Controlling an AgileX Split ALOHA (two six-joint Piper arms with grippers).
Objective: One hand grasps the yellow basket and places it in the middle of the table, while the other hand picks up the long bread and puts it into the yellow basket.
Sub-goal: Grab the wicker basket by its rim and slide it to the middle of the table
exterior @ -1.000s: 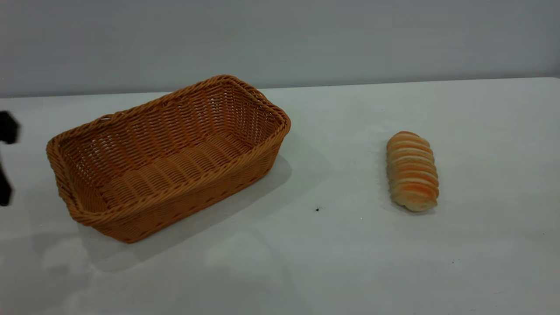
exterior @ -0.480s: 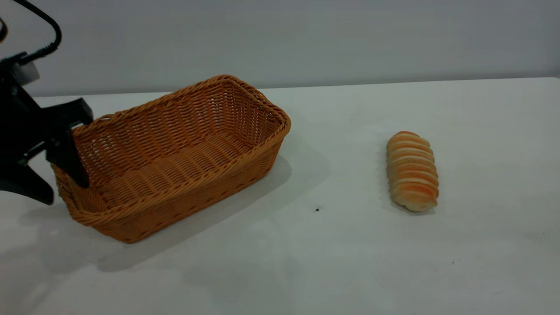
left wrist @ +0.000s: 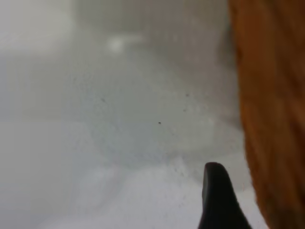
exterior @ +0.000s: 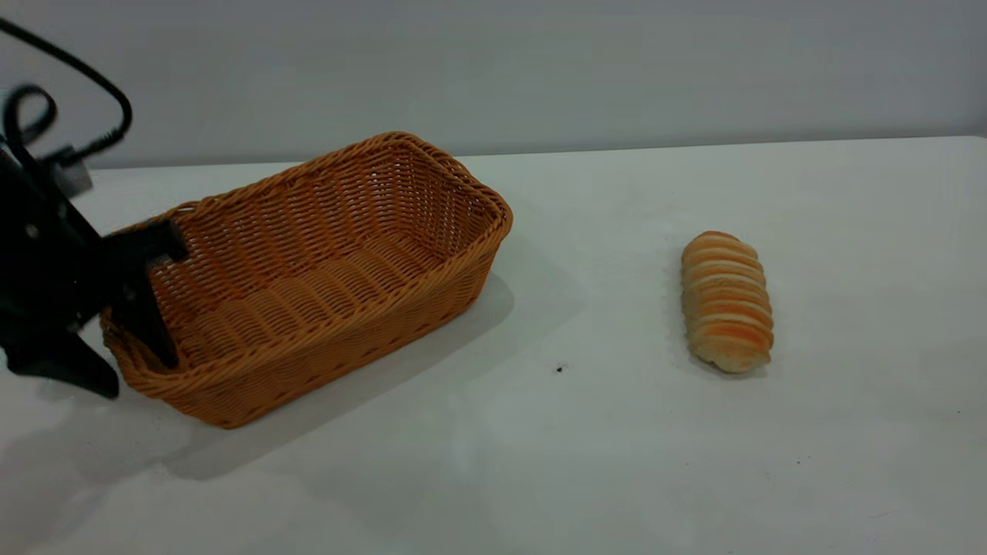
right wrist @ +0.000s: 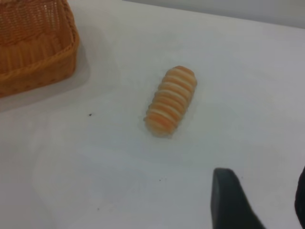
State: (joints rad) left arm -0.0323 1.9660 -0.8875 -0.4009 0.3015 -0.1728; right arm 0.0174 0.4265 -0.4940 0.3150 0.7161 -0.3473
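No brand marks or readable writing on anything here. The yellow basket sits on the left part of the table with nothing inside it, just the bare woven bottom. The long bread lies on the tabletop well apart from it, off to the right, touching nothing.

The left gripper is at the basket's left end, fingers spread, one finger inside the basket and the other outside, so the end wall stands between them; not clamped on it as far as I can see. The exterior view is the only one showing that straddle. The left wrist view just gives a blurry orange wall and one dark fingertip over white table.

The right gripper only shows up in its own wrist camera, hovering above the table near the bread, fingers apart and holding nothing. That view also catches a corner of the basket.
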